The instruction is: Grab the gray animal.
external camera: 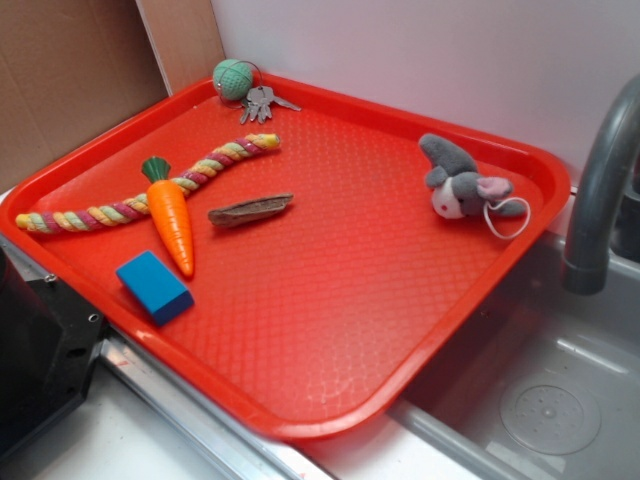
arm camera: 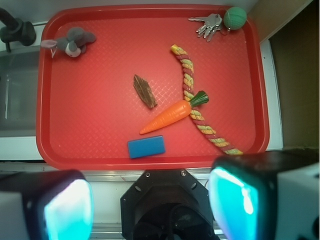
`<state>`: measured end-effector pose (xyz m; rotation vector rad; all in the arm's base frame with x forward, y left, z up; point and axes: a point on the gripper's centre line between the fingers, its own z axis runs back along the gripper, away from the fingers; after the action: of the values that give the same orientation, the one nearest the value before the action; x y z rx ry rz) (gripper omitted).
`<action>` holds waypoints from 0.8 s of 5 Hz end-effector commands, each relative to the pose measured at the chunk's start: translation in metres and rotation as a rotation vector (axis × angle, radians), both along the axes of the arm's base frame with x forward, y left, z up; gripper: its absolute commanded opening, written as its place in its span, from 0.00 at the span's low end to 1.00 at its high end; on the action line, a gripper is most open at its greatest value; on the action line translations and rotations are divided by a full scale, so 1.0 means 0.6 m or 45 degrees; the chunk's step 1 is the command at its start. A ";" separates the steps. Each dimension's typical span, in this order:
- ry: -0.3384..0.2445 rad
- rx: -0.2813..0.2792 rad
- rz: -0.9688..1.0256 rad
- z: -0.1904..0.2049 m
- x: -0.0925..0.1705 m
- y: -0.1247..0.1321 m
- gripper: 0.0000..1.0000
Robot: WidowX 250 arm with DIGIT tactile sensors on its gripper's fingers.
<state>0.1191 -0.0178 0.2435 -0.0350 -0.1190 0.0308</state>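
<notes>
- the gripper (arm camera: 150,200) hangs off the near edge of the red tray (arm camera: 100,150), fingers (arm camera: 67,207) spread wide apart, holding nothing.
- nearest it lies a blue block (arm camera: 146,147), then the orange carrot (arm camera: 167,116) crossing a braided rope (arm camera: 192,97), with a brown bark piece (arm camera: 144,91) beside.
- the gray animal (external camera: 460,183) sits in the far tray corner next to the faucet (external camera: 600,190), well apart from the gripper.
- keys (external camera: 262,101) and a green ball (external camera: 234,78) fill the other far corner.

Bright, even light is falling on the red tray (external camera: 330,300), leaving only soft shadows. In my wrist view my own jaws are blurring out of focus, glowing teal along the bottom edge.
</notes>
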 end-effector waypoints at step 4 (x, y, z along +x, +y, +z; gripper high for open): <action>-0.052 0.038 -0.637 -0.096 0.146 -0.119 1.00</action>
<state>0.2046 -0.0830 0.1739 -0.0278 -0.0977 -0.4651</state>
